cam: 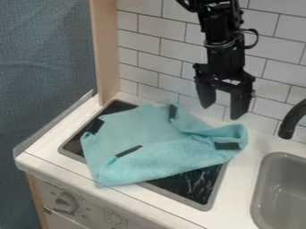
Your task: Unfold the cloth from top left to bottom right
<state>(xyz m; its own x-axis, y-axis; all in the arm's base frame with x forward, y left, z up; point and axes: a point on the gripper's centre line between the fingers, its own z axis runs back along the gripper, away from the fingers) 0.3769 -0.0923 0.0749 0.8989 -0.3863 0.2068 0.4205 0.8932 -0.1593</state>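
The black gripper [223, 110] hangs at the upper right, in front of the tiled wall and above the cloth's back right part. Its two fingers stand apart with nothing between them. The turquoise cloth [161, 154] lies rumpled over the dark stove top, with raised folds along its back right side and its front edge. Dark patches show on it at the left, at the back, near the front middle and at the right end. The cloth's right end rests past the stove top's edge, on the white counter.
The dark stove top [200, 185] shows at the front right of the cloth. A grey sink [284, 192] and a black faucet [291, 120] are at the right. A wooden post [105, 49] stands at the back left, and a knob [64, 202] is on the front panel.
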